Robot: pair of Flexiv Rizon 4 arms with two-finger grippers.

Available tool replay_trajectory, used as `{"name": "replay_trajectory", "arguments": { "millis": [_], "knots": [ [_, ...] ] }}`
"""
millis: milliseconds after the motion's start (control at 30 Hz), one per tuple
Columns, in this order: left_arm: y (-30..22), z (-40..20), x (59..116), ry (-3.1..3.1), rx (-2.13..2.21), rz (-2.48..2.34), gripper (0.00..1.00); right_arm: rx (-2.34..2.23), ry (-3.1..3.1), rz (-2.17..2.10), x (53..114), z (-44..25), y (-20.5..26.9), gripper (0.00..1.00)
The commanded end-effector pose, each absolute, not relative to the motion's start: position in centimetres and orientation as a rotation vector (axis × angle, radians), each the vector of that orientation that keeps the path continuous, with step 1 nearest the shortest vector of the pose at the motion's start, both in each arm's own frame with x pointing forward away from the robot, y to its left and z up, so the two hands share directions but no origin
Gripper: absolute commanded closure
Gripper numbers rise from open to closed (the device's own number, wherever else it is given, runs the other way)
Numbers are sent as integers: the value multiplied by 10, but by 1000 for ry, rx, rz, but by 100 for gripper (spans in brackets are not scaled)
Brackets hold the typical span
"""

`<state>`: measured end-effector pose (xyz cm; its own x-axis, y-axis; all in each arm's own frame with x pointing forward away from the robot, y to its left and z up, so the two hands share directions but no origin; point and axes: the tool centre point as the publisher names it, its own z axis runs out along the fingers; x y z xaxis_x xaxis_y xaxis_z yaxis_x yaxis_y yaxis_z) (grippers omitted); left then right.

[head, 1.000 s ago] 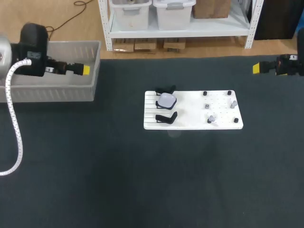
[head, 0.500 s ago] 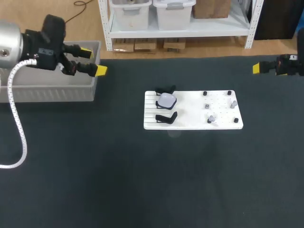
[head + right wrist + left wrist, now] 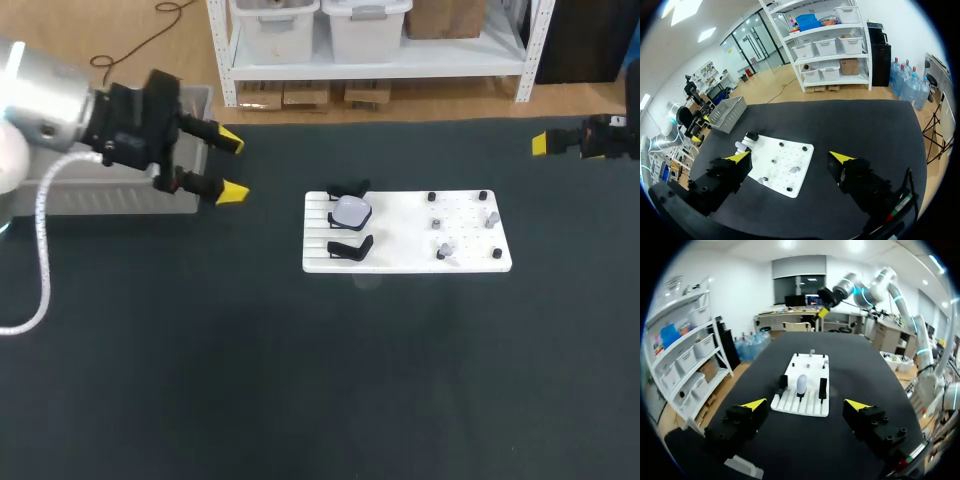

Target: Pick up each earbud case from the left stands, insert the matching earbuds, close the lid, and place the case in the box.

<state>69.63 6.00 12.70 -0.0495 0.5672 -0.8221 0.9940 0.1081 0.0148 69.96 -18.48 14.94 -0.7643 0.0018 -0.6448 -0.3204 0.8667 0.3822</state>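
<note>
Hovering near box (image 3: 122,197), left fingers (image 3: 231,191) spread apart.

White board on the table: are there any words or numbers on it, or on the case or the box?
None can be read.
The white board, the earbud case and the grey box show no words, numbers or signs in any view.

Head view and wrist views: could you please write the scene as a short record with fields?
board: white slotted plastic board, in the middle of the table
case: pale rounded earbud case, on the middle one of three black stands
box: grey plastic box, at the table's far left
left claw: open, empty, between box and board
right claw: open, empty, at the table's far right
</note>
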Motion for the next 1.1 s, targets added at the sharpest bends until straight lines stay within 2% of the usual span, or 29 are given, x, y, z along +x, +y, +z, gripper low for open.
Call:
{"name": "replay_trajectory", "arguments": {
  "millis": [33,767,900,1000,1100],
  "knots": [
    [38,109,712,1680,1684,-971,0,-229,2372,633,699,150,-185,0],
    [-10,51,718,1667,1716,-1073,0,-229,2372,633,699,150,-185,0],
    [-19,48,715,1651,1722,-1057,7,-229,2372,633,699,150,-185,0],
    [-24,45,712,1646,1724,-1058,7,-229,2372,633,699,150,-185,0],
    [-27,42,710,1644,1720,-1062,13,-229,2372,633,699,150,-185,0]
  ]
}}
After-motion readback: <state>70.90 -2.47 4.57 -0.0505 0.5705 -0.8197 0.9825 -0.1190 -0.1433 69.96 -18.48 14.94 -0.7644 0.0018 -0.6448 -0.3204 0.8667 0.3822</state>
